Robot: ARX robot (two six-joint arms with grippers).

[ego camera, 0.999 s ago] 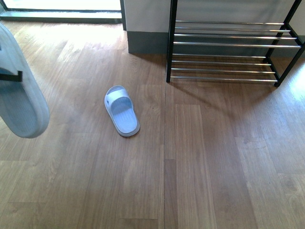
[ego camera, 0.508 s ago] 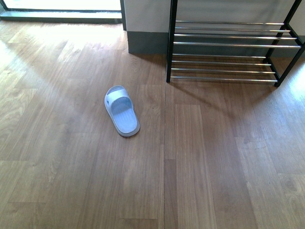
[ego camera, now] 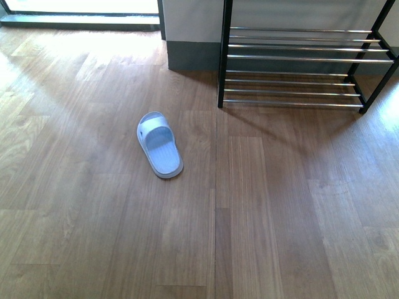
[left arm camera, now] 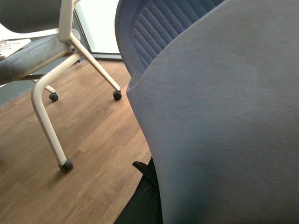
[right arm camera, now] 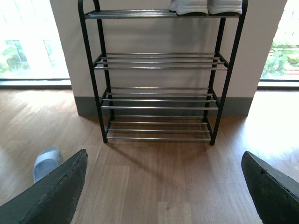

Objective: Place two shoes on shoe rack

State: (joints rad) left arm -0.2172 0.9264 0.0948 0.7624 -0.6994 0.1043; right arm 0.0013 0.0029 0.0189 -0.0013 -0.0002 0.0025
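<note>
Change: lifted slide, a second ago hanging at left edge of front view, now gone from that frame. Likely means pick is done and carry toward rack is next.

Floor slide unmoved, centre-left of front frame, well apart from rack at upper right.

Only left wrist view shows lifted slide: fills view, off floor, chair behind. Left gripper mostly hidden, judged clamped on it.

Only right wrist view shows whole rack, white-soled shoes on top shelf. Right gripper fingers spread, empty.
</note>
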